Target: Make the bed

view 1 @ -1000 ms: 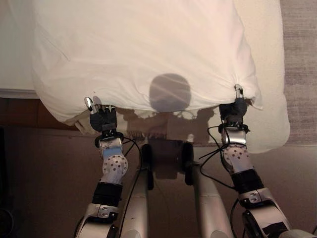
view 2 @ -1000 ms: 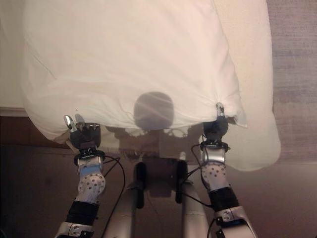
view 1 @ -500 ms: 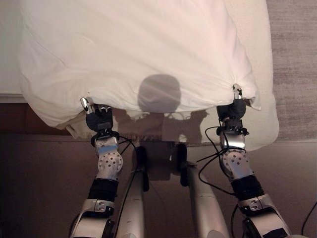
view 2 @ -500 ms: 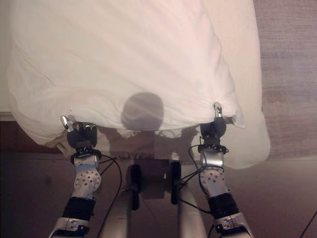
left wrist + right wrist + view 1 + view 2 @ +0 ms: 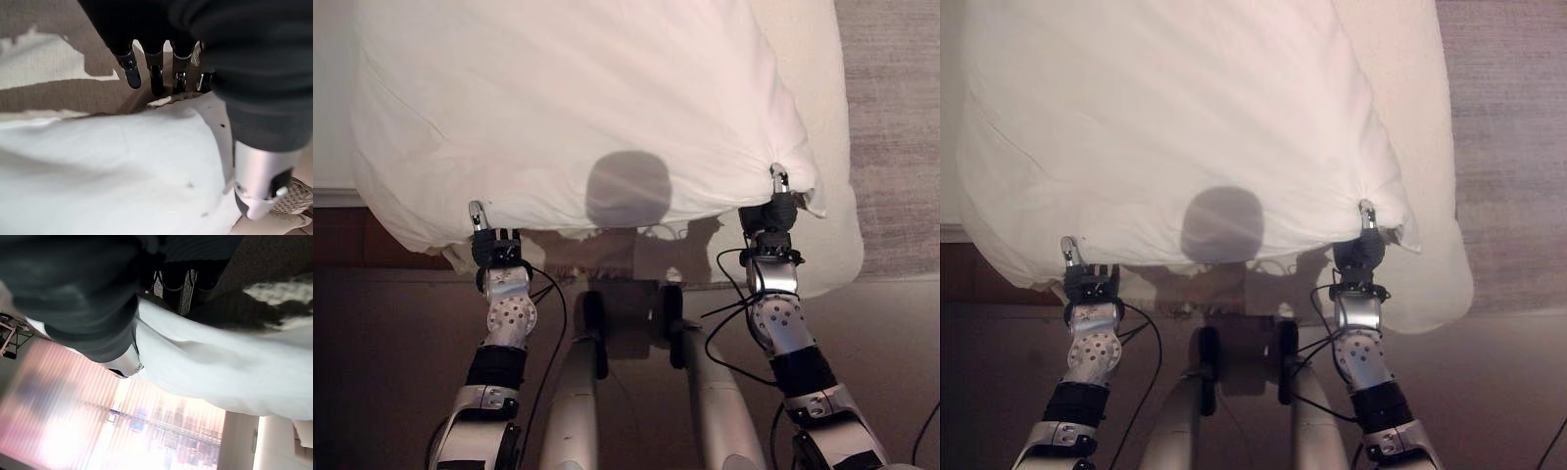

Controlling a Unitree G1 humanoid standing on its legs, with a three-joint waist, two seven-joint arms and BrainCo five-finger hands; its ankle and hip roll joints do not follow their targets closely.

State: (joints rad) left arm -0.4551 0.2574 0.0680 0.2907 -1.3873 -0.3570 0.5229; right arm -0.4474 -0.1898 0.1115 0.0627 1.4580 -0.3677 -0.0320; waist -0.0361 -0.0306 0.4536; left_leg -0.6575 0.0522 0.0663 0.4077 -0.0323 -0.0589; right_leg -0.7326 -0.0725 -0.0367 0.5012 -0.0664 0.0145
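A white duvet (image 5: 578,108) is spread over the bed (image 5: 822,117), its near edge overhanging the bed's end above the dark floor (image 5: 391,343). This edge is pinched near the right corner by the right hand, fingers curled under and thumb on top, while the left hand is open near the left corner. Grey carpet (image 5: 896,98) lies open beside the bed's right edge.
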